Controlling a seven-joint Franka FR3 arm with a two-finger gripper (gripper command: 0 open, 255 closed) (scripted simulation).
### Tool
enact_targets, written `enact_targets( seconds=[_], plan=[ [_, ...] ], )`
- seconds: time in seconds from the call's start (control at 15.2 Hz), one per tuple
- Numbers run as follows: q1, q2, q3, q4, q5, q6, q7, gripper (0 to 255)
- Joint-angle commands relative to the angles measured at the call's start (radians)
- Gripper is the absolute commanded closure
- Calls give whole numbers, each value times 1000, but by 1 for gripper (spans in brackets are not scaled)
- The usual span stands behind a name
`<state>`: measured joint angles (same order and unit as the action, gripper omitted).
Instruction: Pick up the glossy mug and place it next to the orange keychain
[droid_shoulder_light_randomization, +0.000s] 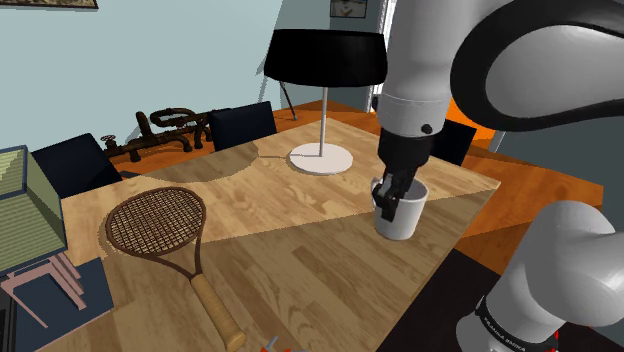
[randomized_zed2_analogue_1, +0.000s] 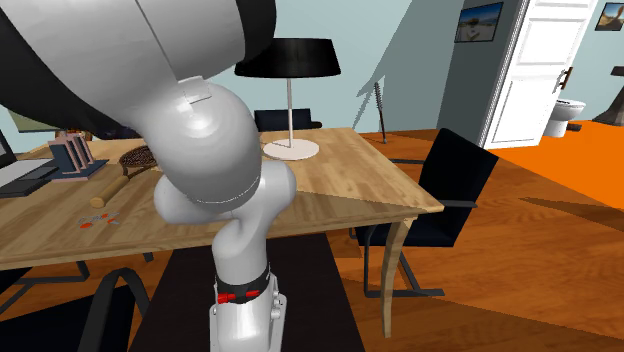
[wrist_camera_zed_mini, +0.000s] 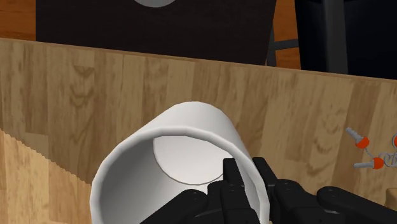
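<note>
The grasp looks made: the gripper (droid_shoulder_light_randomization: 388, 205) stands straight down over the mug (droid_shoulder_light_randomization: 405, 218), its two black fingers nearly together with the mug's wall pinched between them, one inside the rim and one outside. The mug sits near the edge of the wooden surface (droid_shoulder_light_randomization: 300, 250), just in front of the lamp's white base (droid_shoulder_light_randomization: 321, 158); whether its bottom is on the wood or just off it I cannot tell

So I judge the step in hand to be the pick-up. The next move calls for a clean lift, then a carry across the surface to the keychain (wrist_camera_zed_mini: 371, 156), which lies well apart from the mug, and a gentle set-down beside it rather than on it

The mug is plain white, smooth and faintly shiny, a straight-sided cylinder, empty inside. No handle shows from these angles
</note>
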<state>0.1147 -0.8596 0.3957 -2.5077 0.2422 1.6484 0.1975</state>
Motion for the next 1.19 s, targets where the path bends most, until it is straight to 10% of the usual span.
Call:
enact_targets(
  seconds=[0.0, 1.12],
  plan=[
    [15, 11, 45, 18, 32, -1, 48, 255],
    [-1, 252, 399, 236, 149, 96, 366, 255]
  ],
)
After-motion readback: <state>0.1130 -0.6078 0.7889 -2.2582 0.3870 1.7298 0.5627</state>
